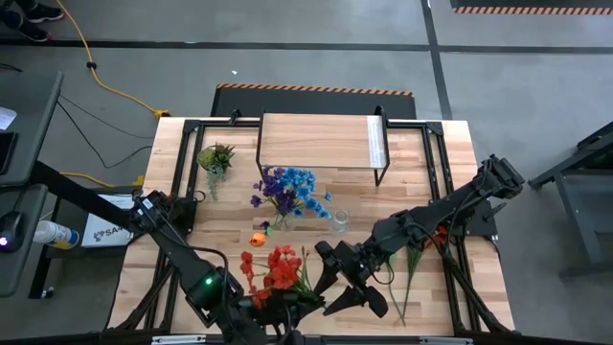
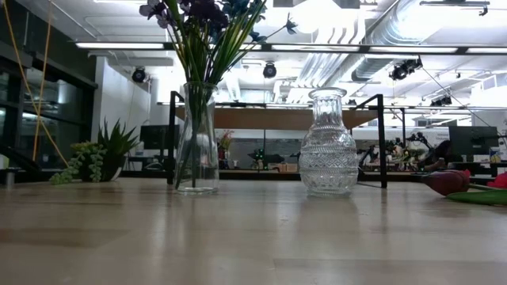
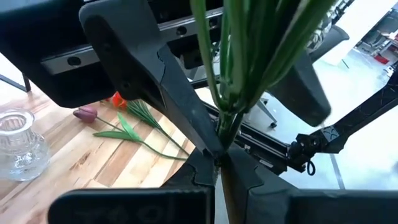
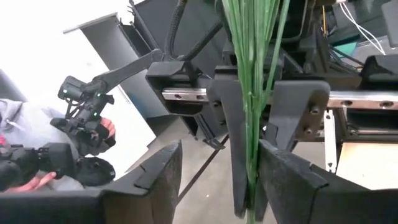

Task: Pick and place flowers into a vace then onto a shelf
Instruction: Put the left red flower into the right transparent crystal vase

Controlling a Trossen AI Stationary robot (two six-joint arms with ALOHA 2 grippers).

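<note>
My left gripper [image 1: 281,307] is at the table's near edge, shut on a bunch of red flowers [image 1: 273,268] with long green stems [image 3: 230,74]. My right gripper [image 1: 321,283] is open beside it. Its fingers [image 4: 163,180] stand on either side of the same stems [image 4: 252,74], and I see no touch. A vase with blue and purple flowers [image 1: 287,192] [image 2: 196,134] and an empty glass vase [image 1: 340,220] [image 2: 328,142] stand on the table before the shelf [image 1: 321,141]. Maroon tulips [image 1: 421,251] [image 2: 447,182] and an orange bloom [image 1: 259,237] lie on the tabletop. My left gripper pinches the gathered green stems [image 3: 221,140] between its two fingers, which lie across the bundle. The red blooms stand out beyond the fingers toward the table's far side. No part of the bunch shows resting on the table.
A small green spiky plant [image 1: 215,158] [image 2: 103,154] sits at the far left by the shelf's black legs. Black frame rails run along the table's edges. A person's hand on a dark handle [image 4: 87,124] shows beyond the table. The orange bloom lies between the vases and the near edge.
</note>
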